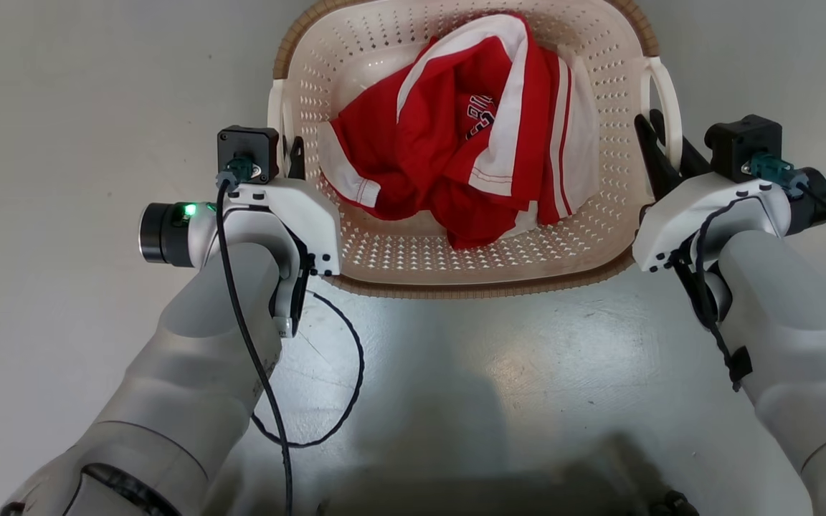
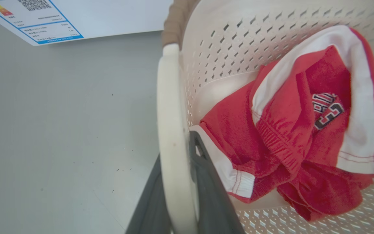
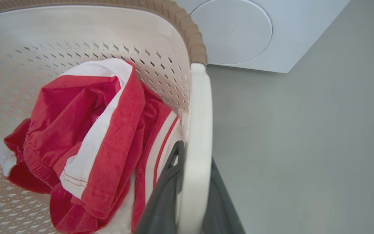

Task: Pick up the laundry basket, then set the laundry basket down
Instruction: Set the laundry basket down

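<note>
The cream laundry basket with perforated walls and a brown rim lies between my two arms, holding a crumpled red and white garment. My left gripper is shut on the basket's white left loop handle, one dark finger on each side of it. On the white right loop handle, my right gripper is shut the same way. Whether the basket rests on the floor or hangs just above it, I cannot tell.
A white washer with a round door stands just beyond the basket, its label in the left wrist view. Grey floor surrounds the basket. A black cable loops down from my left arm.
</note>
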Tool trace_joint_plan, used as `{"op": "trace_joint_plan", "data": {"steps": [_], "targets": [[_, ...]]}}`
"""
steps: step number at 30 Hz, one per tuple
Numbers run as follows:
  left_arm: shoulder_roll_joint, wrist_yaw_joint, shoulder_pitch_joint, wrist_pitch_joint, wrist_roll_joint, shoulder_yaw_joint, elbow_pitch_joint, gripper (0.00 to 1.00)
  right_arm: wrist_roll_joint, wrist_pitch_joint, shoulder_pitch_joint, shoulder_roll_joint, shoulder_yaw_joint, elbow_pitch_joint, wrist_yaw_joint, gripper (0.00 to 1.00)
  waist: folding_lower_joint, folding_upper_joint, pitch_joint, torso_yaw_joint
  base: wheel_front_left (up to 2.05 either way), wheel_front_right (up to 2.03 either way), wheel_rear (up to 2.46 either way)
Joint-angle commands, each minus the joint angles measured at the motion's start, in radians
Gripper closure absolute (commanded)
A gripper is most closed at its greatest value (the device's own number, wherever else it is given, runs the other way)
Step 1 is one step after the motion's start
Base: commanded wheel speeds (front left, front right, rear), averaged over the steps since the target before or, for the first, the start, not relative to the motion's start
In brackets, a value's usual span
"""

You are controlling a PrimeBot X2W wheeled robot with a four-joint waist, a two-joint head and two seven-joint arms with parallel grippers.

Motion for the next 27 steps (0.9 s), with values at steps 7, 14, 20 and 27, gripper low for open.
{"op": "trace_joint_plan", "data": {"steps": [7, 14, 20, 27], "targets": [[-0.002, -0.01, -0.014, -0.005, 0.084, 0.06, -0.021, 1.0, -0.072, -0.021, 0.066, 0.056, -0.031, -0.04, 0.018, 1.0, 0.0, 0.0, 0.034, 0.004, 0.0, 0.0, 0.0], [-0.006, -0.02, -0.021, -0.005, 0.14, 0.105, -0.013, 1.0, -0.101, -0.021, 0.062, 0.075, -0.078, -0.051, 0.018, 1.0, 0.0, 0.0, 0.061, -0.002, 0.0, 0.0, 0.0], [-0.008, -0.025, -0.022, -0.005, 0.17, 0.133, -0.007, 1.0, -0.115, -0.021, 0.061, 0.081, -0.099, -0.049, 0.018, 1.0, 0.0, 0.0, 0.075, -0.007, 0.0, 0.0, 0.0], [-0.011, -0.03, -0.024, -0.005, 0.187, 0.157, 0.015, 1.0, -0.128, -0.021, 0.054, 0.087, -0.125, -0.034, 0.018, 0.75, 0.0, 0.0, 0.081, -0.008, 0.0, 0.0, 0.0]]}}
